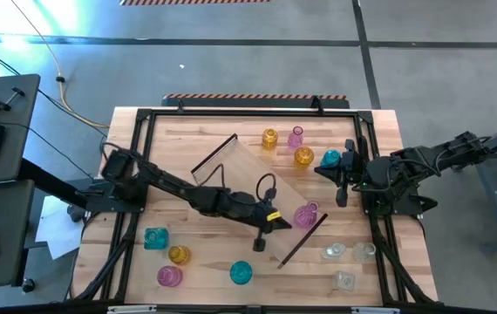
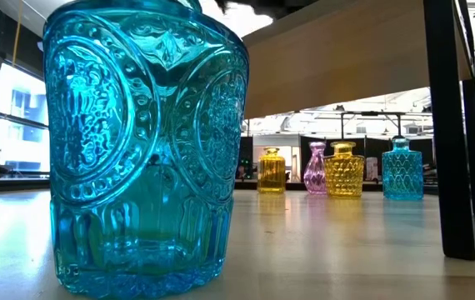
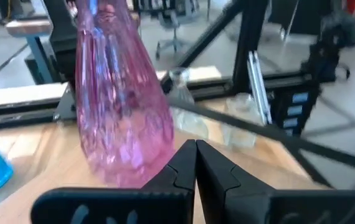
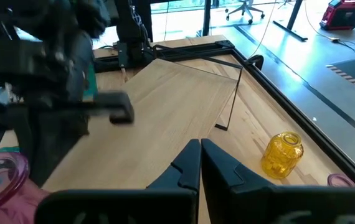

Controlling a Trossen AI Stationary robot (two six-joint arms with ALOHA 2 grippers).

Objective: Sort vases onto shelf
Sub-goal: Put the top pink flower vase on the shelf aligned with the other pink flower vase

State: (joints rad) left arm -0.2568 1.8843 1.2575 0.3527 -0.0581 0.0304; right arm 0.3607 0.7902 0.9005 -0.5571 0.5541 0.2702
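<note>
Pink vase (image 1: 306, 215) blocks left pincer (image 1: 260, 244); shelf (image 1: 257, 174) middle bare.

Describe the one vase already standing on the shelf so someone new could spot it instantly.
Start from the shelf, the long light-wood board lying diagonally across the middle of the table in the high view. At its lower right end, beside the dark end piece, stands a single pink vase. It is the only vase on the board; every other vase sits on the striped tabletop.

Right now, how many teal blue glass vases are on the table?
3: one teal blue glass vase by the right claw, one at the left near corner, one at the near edge. More may be hidden under the arms.
</note>
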